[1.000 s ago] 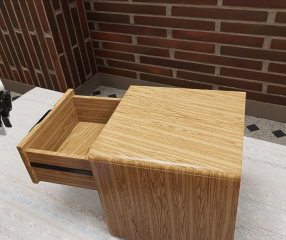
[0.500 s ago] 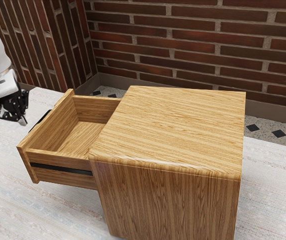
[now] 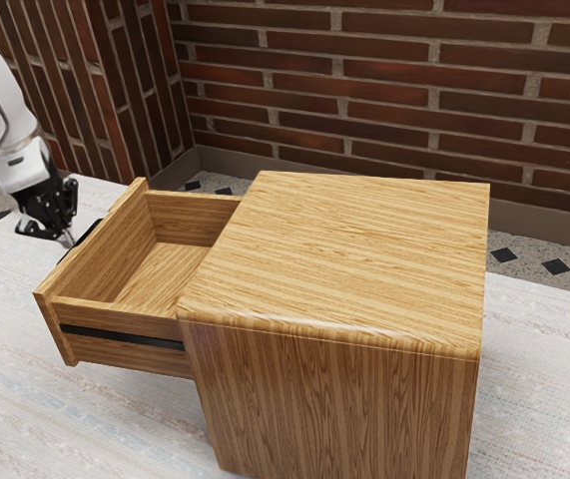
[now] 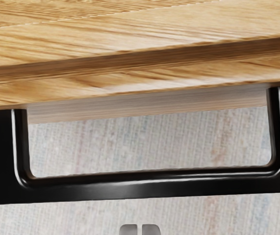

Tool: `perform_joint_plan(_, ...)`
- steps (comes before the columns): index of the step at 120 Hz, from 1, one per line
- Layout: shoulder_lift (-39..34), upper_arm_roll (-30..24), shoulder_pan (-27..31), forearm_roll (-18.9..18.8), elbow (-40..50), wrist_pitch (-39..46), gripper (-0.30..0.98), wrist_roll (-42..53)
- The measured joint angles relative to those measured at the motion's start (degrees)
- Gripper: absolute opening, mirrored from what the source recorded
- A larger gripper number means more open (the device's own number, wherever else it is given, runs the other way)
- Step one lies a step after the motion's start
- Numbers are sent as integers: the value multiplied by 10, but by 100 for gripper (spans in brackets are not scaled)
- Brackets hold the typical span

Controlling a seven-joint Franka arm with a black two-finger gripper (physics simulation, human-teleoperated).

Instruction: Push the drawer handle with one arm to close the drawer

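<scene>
The pincer (image 4: 140, 229) has its tips pressed together, a sliver between them, just beside the black handle (image 4: 144, 189) and apparently short of touching. The handle looks stiff, its gloss perhaps slippery, so there is no need to grip it: push near the middle of its bar, since an off-centre shove could skew the drawer (image 3: 130, 323). That stands well open above the counter (image 3: 10, 399), looks empty and should slide lightly into the cabinet (image 3: 344, 259). Beyond is a brick wall (image 3: 364, 90).
</scene>
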State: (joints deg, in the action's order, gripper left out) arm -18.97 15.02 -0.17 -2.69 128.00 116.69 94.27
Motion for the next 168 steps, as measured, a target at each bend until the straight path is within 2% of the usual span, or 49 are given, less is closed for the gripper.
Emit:
perform_joint_plan(87, 8, -57, 4, 41, 0, 1, -10, 29)
perform_joint_plan(168, 13, -108, 4, 51, -3, 2, -10, -27)
